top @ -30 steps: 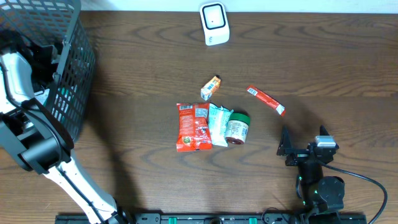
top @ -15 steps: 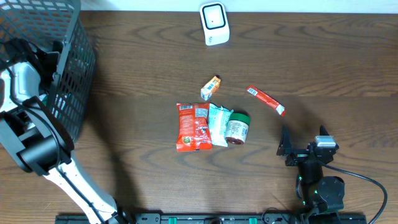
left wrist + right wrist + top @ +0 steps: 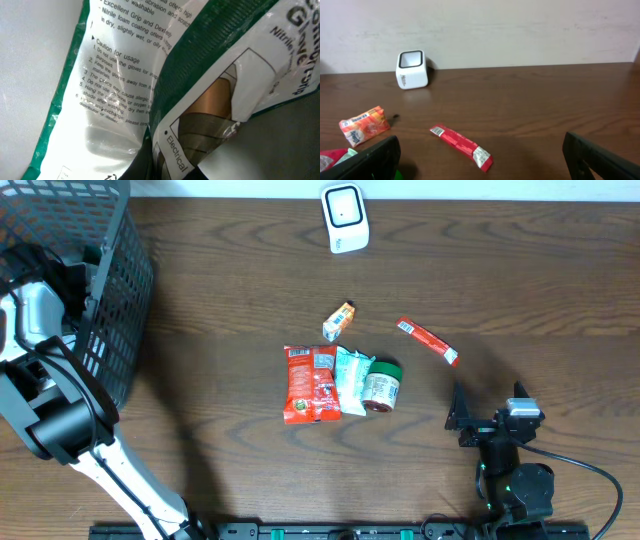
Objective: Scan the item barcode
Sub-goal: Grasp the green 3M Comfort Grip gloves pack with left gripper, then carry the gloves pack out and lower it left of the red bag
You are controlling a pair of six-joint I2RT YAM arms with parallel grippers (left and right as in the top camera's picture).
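My left arm (image 3: 38,305) reaches down into the black mesh basket (image 3: 115,270) at the table's left, where its gripper is hidden from overhead. In the left wrist view a clear glove packet (image 3: 125,85) with green edges and printed text fills the frame. My left gripper (image 3: 155,165) is shut on a fold of its plastic. The white barcode scanner (image 3: 345,218) stands at the table's far edge. My right gripper (image 3: 482,160) rests open near the front right, with nothing held, facing a red stick packet (image 3: 462,146).
Mid-table lie a small orange packet (image 3: 340,320), the red stick packet (image 3: 428,341), a red snack bag (image 3: 310,383), a teal packet (image 3: 350,378) and a green-lidded tub (image 3: 382,386). The tall basket wall surrounds my left arm.
My left gripper has closed from open onto the glove packet inside the basket, and the left arm shifted slightly. The right arm has not moved.
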